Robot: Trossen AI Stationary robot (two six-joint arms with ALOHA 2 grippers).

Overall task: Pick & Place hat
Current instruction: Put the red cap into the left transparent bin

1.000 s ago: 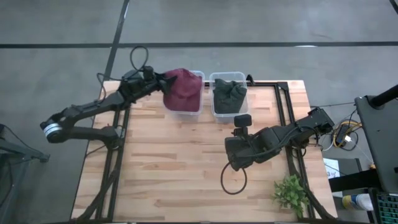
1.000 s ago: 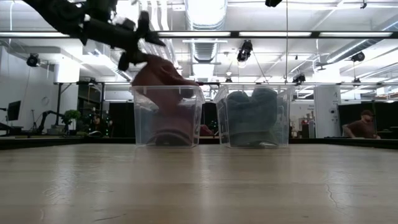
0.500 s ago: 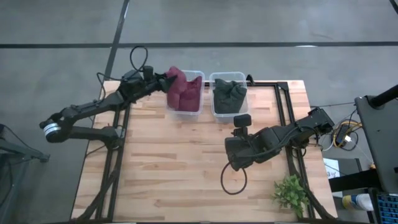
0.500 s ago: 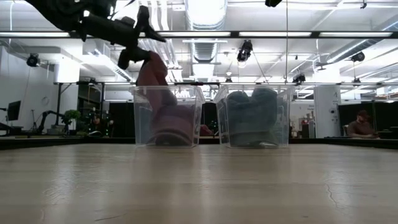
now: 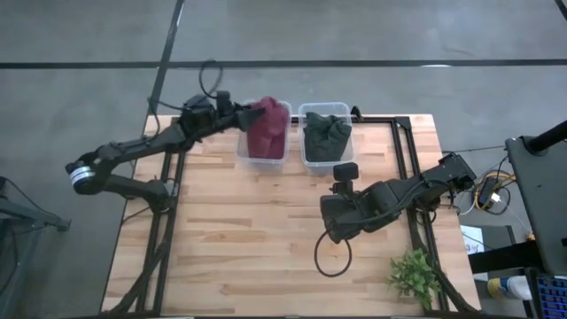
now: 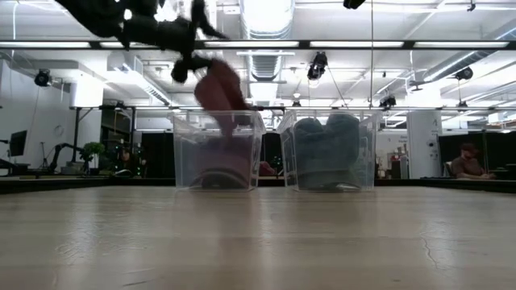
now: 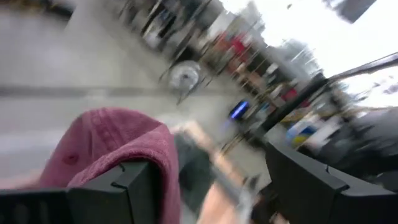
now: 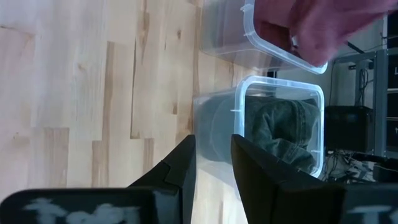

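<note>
A soft maroon fabric hat (image 5: 268, 127) hangs over one finger of my open left gripper (image 5: 249, 116), above the clear plastic bin (image 5: 241, 151) at the far edge of the light wooden slatted table (image 5: 230, 230). Beside it, a second clear bin (image 5: 307, 160) holds dark green cloth (image 5: 326, 137). My right gripper (image 5: 345, 170) rests near that bin, fingers narrowly apart.

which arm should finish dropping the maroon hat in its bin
Left. Its open end effector has the maroon hat hanging on one finger over the left clear bin; the right end effector waits mid-table.
</note>
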